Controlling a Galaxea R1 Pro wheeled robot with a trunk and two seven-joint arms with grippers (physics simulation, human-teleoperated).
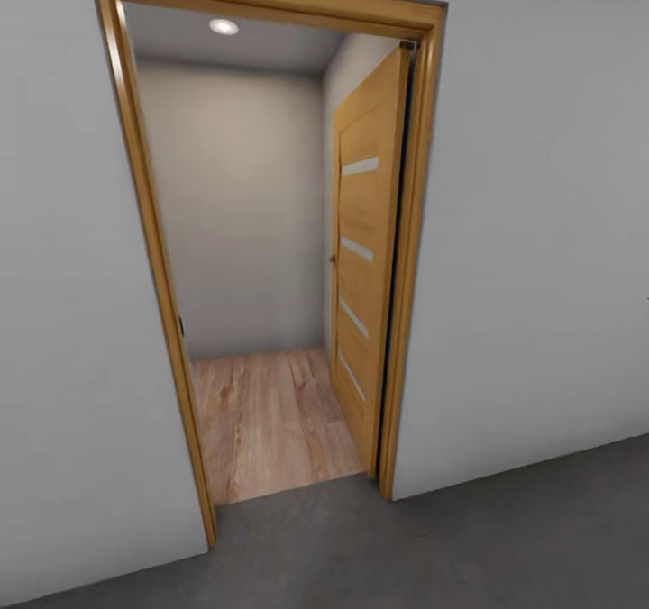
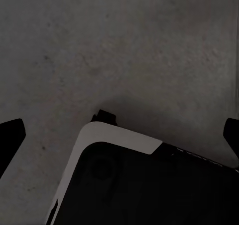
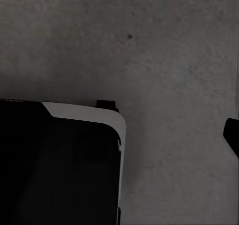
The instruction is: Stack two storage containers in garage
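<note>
Concrete floor [image 1: 505, 537] leads to the open doorway [image 1: 270, 258] at twelve o'clock; drive through centred, both grippers' states untellable.

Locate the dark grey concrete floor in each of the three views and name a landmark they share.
Head view: the concrete floor runs along the bottom, in front of the doorway.
Left wrist view: it covers the upper part, behind the robot's base.
Right wrist view: it covers the top and one side.
Shared landmark: the base's white-edged corner, in both wrist views.
</note>
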